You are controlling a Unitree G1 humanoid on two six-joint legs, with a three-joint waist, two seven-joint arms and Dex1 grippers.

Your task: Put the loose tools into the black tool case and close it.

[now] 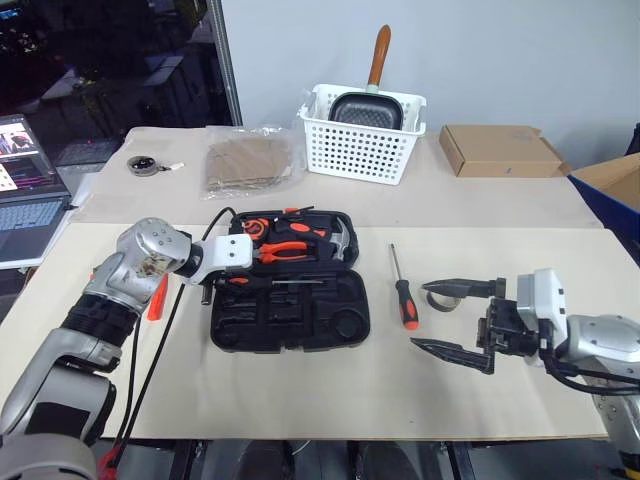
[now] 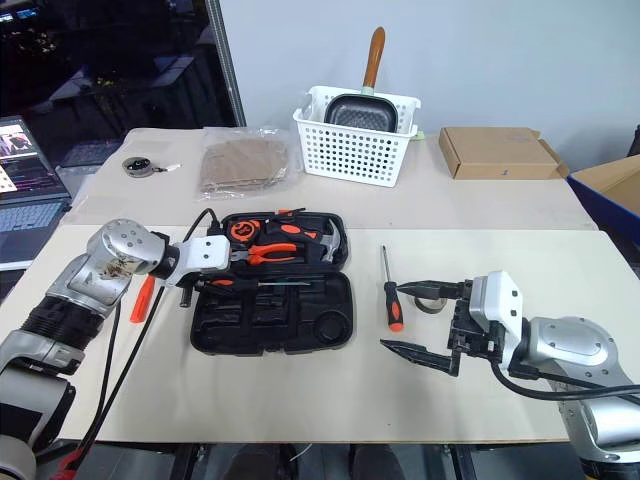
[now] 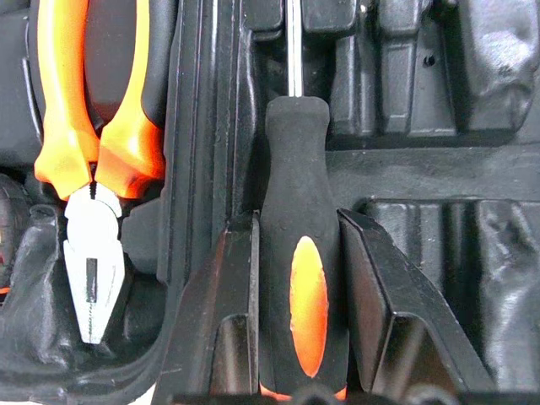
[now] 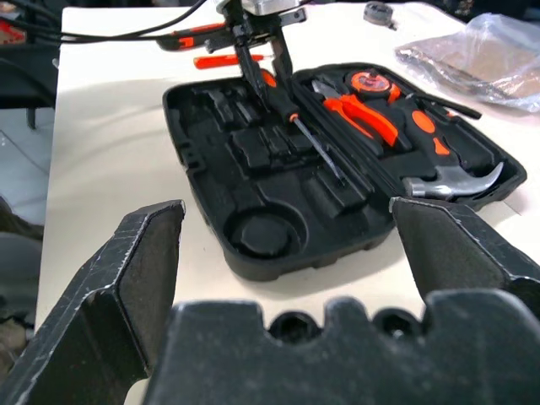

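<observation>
1. The black tool case (image 1: 290, 295) lies open at table centre, its lid half toward 12 o'clock holding the pliers (image 1: 285, 250) and hammer (image 1: 340, 240), with its slotted tray half toward 6 o'clock.
2. The left gripper (image 4: 261, 51), at the case's 9 o'clock edge, has its fingers (image 3: 228, 295) pinched on the handle of a screwdriver (image 3: 295, 253). The shaft lies along the tray by the hinge, so this tool reads as being seated, not yet let go.
3. The right gripper (image 1: 460, 320) hovers at 3 o'clock of the case, jaws spread wide and holding nothing.
4. Still loose:
   - a second screwdriver (image 1: 402, 290) on the mat between case and right gripper;
   - the tape ring (image 2: 432, 302) just beyond the right gripper's fingers;
   - two orange tools (image 4: 221, 61) on the mat at 9 o'clock of the case, beyond the left gripper.
5. Judgement: early to middle stage. One tool is nearly placed, four are left, and the lid is not yet shut.
</observation>
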